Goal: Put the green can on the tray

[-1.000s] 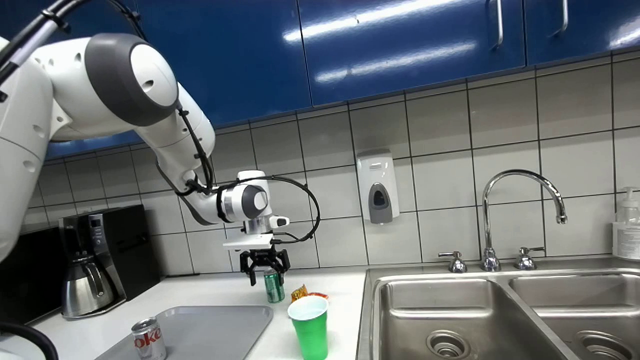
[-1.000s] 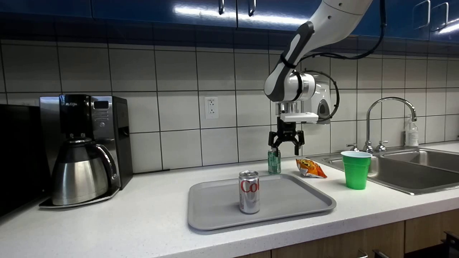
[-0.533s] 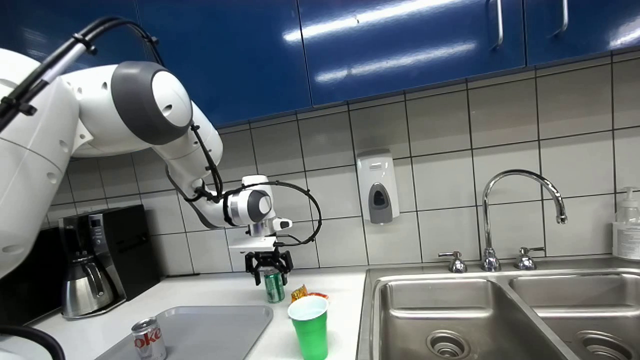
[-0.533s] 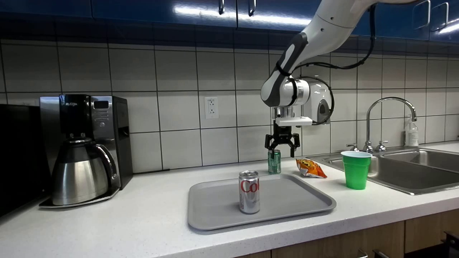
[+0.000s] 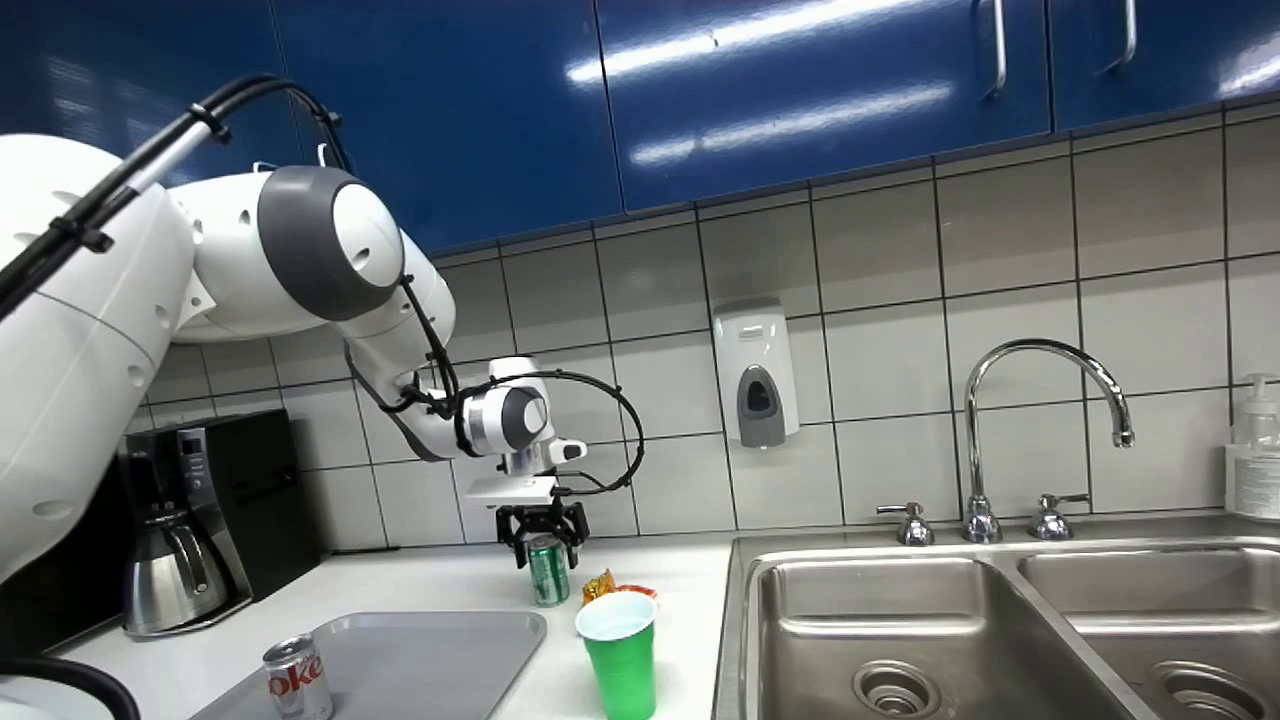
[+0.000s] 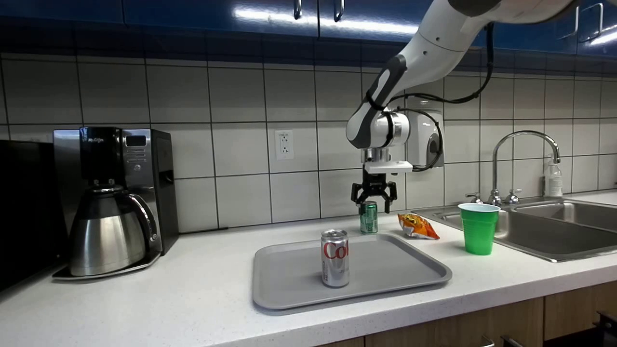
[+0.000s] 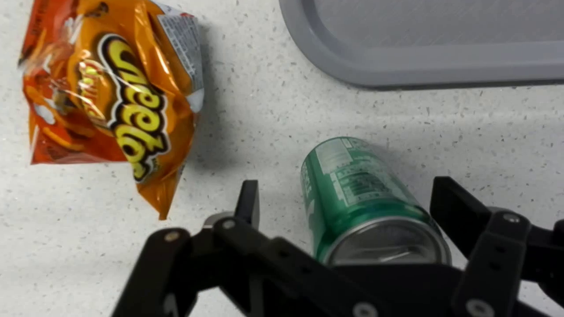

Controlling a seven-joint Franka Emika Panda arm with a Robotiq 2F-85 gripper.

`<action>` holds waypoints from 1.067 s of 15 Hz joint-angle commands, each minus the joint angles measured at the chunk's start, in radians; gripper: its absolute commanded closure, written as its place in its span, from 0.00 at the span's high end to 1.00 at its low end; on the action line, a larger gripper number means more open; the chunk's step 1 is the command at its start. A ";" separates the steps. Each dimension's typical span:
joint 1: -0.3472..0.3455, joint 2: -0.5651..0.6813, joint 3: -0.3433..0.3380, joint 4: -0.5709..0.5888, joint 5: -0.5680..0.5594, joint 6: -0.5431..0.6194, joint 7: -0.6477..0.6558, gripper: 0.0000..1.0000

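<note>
- Wrist view: claw wide, astride green can, off-centre.
- Can upright on surface, just beside tray.
- Step, likely: pre-grasp alignment.
- Next: should centre over can, lower, close.

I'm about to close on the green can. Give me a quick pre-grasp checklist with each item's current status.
1. End effector open: ok, fingers well apart in the wrist view.
2. Green can upright on the counter: ok in both exterior views.
3. Green can centred between the fingers: not ok; the wrist view shows it nearer the finger at picture right.
4. Fingers low enough for a firm grip: cannot tell.
5. Orange snack bag outside the grip: ok, counter shows between it and the green can.
6. Landing spot on the tray: seems ok, its surface shows either side of the silver Coke can.
</note>
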 commanded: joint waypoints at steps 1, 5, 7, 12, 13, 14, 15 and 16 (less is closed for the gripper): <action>0.013 0.033 -0.003 0.060 -0.024 -0.036 0.039 1.00; 0.019 0.049 -0.004 0.078 -0.024 -0.039 0.041 1.00; 0.019 0.055 -0.003 0.085 -0.023 -0.037 0.039 0.74; 0.020 0.063 -0.005 0.098 -0.024 -0.040 0.041 0.39; 0.020 0.061 -0.005 0.097 -0.024 -0.039 0.041 0.39; 0.020 0.061 -0.004 0.097 -0.024 -0.039 0.040 0.39; 0.020 0.057 -0.004 0.093 -0.024 -0.039 0.039 0.39; 0.018 0.051 -0.001 0.089 -0.021 -0.037 0.035 0.39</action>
